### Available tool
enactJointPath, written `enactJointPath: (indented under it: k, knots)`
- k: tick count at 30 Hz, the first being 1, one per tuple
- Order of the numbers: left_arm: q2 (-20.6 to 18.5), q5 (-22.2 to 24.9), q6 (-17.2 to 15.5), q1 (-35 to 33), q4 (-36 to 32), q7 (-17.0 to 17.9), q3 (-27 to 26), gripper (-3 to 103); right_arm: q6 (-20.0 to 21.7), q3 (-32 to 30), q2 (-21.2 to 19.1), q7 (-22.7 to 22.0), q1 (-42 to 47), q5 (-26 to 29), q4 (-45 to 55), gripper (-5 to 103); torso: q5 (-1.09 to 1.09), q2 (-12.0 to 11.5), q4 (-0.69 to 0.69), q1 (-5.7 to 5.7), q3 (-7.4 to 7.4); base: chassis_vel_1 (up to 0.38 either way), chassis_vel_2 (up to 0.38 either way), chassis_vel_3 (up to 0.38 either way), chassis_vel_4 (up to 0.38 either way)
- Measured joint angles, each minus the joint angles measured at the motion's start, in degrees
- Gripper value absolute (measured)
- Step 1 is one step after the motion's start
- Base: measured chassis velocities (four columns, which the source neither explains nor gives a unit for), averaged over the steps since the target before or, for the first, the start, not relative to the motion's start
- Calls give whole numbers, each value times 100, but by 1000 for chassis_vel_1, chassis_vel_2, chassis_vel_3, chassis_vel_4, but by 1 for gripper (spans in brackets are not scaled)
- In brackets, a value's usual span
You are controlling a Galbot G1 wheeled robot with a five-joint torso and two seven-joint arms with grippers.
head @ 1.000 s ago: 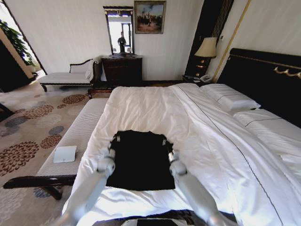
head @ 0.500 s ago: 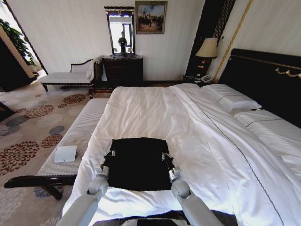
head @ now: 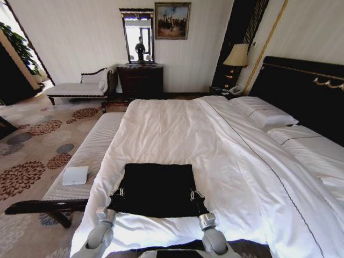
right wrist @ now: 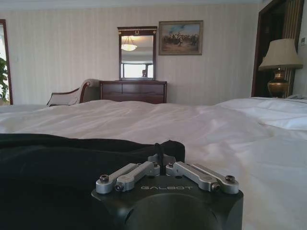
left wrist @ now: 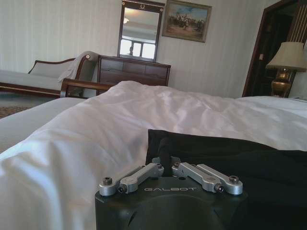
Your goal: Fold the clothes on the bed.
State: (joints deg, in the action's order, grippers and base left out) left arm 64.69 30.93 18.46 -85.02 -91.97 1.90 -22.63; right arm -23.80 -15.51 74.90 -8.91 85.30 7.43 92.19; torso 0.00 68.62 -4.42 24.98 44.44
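**Two grippers, one hem**

Both grippers, left gripper (head: 119,192) and right gripper (head: 194,194), pinch the side edges of the soft black short-sleeved T-shirt (head: 157,188), fingers closed tight on cloth. It lies flat near the foot of the large white-sheeted bed (head: 177,129). Move both sides evenly, I'd judge (uneven pull skews the fold). "GALBOT" is printed on each wrist housing.

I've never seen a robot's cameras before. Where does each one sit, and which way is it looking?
Head view: up on the head, looking down the bed at the black T-shirt; the left pincer and right pincer show at its side edges.
Left wrist view: behind the left pincer, low over the T-shirt, facing the dresser.
Right wrist view: behind the right pincer, facing likewise.
Shared: T-shirt, dresser, mirror.
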Motion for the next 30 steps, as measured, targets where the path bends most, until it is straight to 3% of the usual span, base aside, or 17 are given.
enactJointPath:
  k: [8,14,30]
  knots:
    - [4,8,26,-86,-123,-12,-80,2,-445,-143,27,-8,483,-79,363,1,0,0,0,0,0,0,0,0,0]
    - [17,-108,104,-77,-85,-11,45,2,-829,-214,67,-9,619,-284,37,1,1,-1,0,0,0,0,0,0,0]
    - [-29,-213,207,-256,-63,-59,-1,2,-910,-116,78,-18,744,-310,-33,1,0,-1,-1,1,1,0,0,0,0]
